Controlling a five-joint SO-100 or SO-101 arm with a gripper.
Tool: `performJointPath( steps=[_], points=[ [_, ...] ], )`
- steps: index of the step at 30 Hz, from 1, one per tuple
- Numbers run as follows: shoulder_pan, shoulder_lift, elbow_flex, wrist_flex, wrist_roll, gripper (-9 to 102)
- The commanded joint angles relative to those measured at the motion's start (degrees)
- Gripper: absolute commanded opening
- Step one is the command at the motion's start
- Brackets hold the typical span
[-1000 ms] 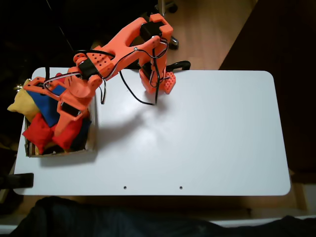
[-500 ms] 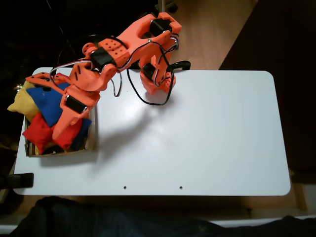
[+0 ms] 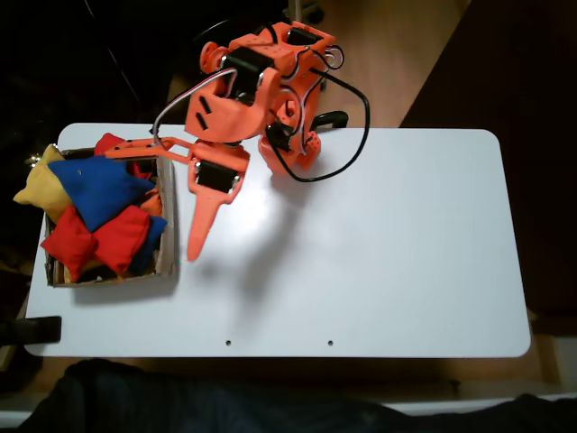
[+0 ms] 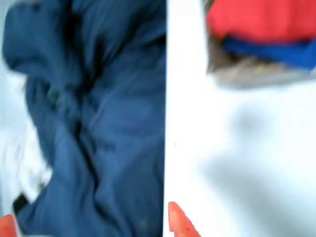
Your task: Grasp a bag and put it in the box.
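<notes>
Gripper (image 3: pixel 171 203) hung spread wide and empty beside the box (image 3: pixel 169 236); red bag (image 3: pixel 123 237) looked soft and light, best pinched mid-body.

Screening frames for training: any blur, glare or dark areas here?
Wrist view: motion-blurred throughout, the box edge smeared, white table blown out. Fixed view: sharp, glare patch on the table beside the arm, arm shadow beneath the gripper, surroundings very dark.
</notes>
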Motion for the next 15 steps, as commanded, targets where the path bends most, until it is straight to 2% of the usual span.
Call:
performJointPath(
  steps=[1, 15],
  points=[
    [-4.3, 3.7, -1.8, 1.8, 1.5, 62],
    [-17.3, 13.5, -0.1, 1.6, 9.0, 62]
  ],
)
